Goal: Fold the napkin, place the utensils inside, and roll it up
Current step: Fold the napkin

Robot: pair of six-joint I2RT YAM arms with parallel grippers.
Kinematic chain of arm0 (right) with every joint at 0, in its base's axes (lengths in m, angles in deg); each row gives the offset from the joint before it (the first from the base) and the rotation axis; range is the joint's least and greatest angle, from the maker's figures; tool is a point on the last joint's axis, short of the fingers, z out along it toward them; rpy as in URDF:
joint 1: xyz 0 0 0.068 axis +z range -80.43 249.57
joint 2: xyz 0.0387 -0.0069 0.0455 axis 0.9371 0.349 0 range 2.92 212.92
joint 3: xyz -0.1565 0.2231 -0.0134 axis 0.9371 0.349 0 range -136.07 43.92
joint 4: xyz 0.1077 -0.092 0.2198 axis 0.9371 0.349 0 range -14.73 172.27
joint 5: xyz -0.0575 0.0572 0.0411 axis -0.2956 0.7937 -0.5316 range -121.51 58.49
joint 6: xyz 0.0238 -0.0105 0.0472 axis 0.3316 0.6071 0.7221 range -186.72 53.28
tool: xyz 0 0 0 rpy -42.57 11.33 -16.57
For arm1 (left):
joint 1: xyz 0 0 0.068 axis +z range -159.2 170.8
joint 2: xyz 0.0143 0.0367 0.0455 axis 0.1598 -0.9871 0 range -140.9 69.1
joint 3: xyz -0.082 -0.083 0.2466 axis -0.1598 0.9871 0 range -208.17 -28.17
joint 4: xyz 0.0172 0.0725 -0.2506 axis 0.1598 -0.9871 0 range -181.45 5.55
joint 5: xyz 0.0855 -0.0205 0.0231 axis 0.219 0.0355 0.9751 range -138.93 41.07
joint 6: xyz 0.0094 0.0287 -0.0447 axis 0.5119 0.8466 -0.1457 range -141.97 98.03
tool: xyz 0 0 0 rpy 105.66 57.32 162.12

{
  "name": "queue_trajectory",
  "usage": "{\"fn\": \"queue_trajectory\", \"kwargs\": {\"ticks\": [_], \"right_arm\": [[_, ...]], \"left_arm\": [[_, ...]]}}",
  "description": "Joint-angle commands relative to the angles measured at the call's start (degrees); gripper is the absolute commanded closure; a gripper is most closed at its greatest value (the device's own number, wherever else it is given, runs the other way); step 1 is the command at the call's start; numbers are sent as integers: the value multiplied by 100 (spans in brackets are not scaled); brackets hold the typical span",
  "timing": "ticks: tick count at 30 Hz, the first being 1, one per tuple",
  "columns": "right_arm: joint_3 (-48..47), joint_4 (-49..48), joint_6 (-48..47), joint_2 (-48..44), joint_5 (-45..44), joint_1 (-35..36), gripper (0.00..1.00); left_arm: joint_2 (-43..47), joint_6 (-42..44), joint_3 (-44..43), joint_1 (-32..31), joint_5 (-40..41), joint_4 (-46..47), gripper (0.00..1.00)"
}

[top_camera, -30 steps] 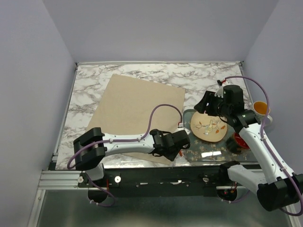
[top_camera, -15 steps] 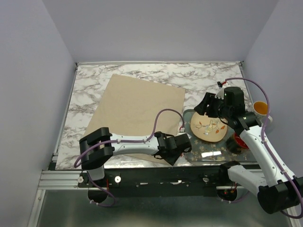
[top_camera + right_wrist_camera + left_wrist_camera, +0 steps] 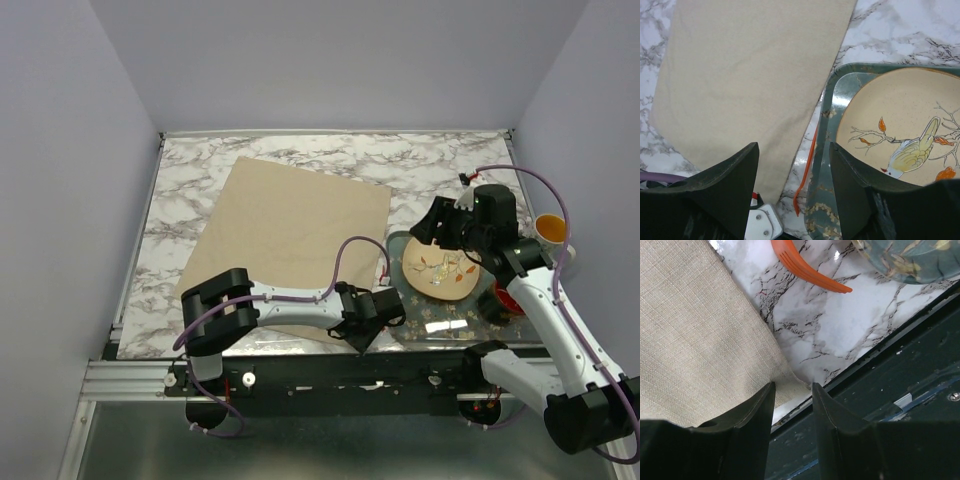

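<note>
The tan napkin (image 3: 290, 230) lies flat and unfolded on the marble table. My left gripper (image 3: 792, 389) is low at the napkin's near right corner (image 3: 790, 376), right by the table's front edge. Its jaws stand a little apart, the cloth corner lies just off their tips, and nothing sits between them. An orange utensil (image 3: 807, 270) rests on the marble between the napkin and the tray, its thin handle (image 3: 807, 160) along the tray's left rim. My right gripper (image 3: 792, 150) hovers partly open above that gap, holding nothing.
A green patterned tray (image 3: 440, 322) at the near right carries a round tan plate (image 3: 440, 270) with a bird painted on it. A red-lined cup stands on the tray, and a yellow cup (image 3: 549, 228) stands at the far right. A dark frame runs below the front edge.
My left arm has lowered its gripper to the napkin's near right corner. The right gripper has barely shifted.
</note>
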Motion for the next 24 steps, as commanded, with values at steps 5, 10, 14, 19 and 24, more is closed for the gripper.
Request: {"fn": "queue_trajectory", "kwargs": {"ticks": [5,10,14,19,24], "right_arm": [[122,75,-46,-195,78,-33,33],[105,75,-64,-204,78,-33,33],[105,75,-90,-195,52,-42,33],[131,75,-99,-99,51,-33,33],[280,66,-187,-125,-115,-33,33]], "left_arm": [[-211,97,144,-30,-104,105,55],[-483,44,188,-92,-17,150,61],[-537,-70,188,-100,491,53,76],[-196,-123,65,-109,652,-70,82],[544,-140,-23,-92,458,-167,92]]}}
